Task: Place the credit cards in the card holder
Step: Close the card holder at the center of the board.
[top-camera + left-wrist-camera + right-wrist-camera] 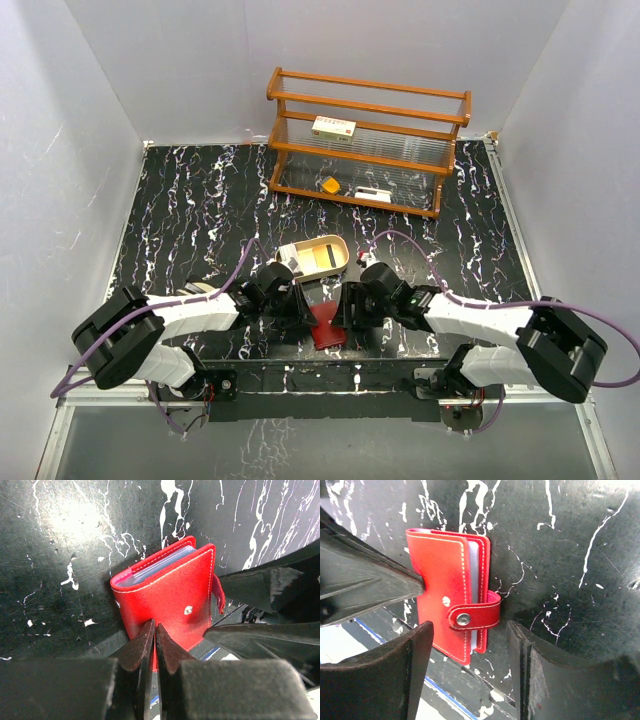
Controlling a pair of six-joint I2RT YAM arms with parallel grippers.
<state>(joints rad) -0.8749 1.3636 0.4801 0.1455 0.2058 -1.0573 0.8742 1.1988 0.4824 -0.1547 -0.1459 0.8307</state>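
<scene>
The red card holder (pixel 327 331) lies folded shut near the table's front edge, between my two grippers. In the left wrist view my left gripper (pixel 155 632) is shut on the near edge of the holder's cover (pixel 170 597). In the right wrist view the holder (pixel 442 575) has its snap strap (pixel 475 614) looped round its open side, and the strap's button sits beside the cover's stud. My right gripper (pixel 470 647) is open, one finger on each side of the holder's strap end, not touching it. A yellow credit card (pixel 325 259) and other cards lie in the tan tray (pixel 331 240).
A wooden rack (pixel 366 140) stands at the back and holds a white box with red marks (pixel 334 127), an orange wedge (pixel 329 184) and a small white piece (pixel 373 193). The tray is just behind both grippers. The table's front edge is close below the holder.
</scene>
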